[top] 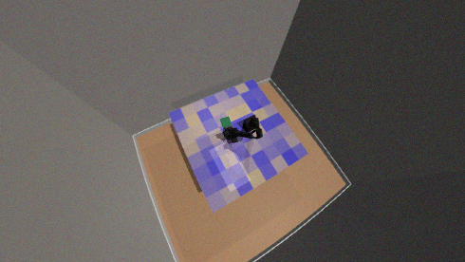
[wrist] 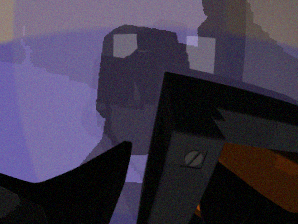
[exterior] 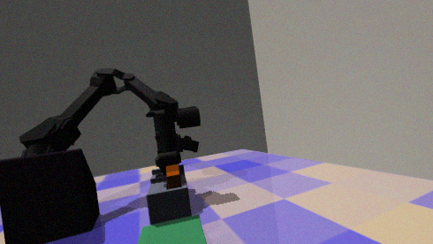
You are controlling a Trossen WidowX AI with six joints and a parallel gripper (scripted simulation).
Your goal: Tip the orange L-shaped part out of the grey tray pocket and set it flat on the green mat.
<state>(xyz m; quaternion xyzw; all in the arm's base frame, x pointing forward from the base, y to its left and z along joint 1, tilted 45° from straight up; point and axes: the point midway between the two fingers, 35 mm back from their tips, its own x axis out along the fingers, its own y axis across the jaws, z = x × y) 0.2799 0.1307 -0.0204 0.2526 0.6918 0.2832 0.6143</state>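
Note:
The grey tray (exterior: 169, 205) (wrist: 165, 187) stands behind the green mat (exterior: 172, 234) (top: 225, 121) in the exterior view. The orange part (exterior: 172, 170) (wrist: 260, 167) is tilted in its pocket: its end nearest the mat stands raised above the tray rim, with its darker end face showing. My gripper (exterior: 167, 163) (wrist: 165, 155) points down at the tray, behind the raised end, with its fingers partly open and nothing pinched between them. The right finger reaches in at the pocket. The part's L-shaped end and the fingertip contact are hidden. In the top view the arm covers the tray.
The arm's dark base block (exterior: 49, 199) stands left of the tray in the exterior view. A screw head (wrist: 194, 158) shows close up in the wrist view. The mat lies close beside the tray on the blue and beige checkered top (top: 228, 104).

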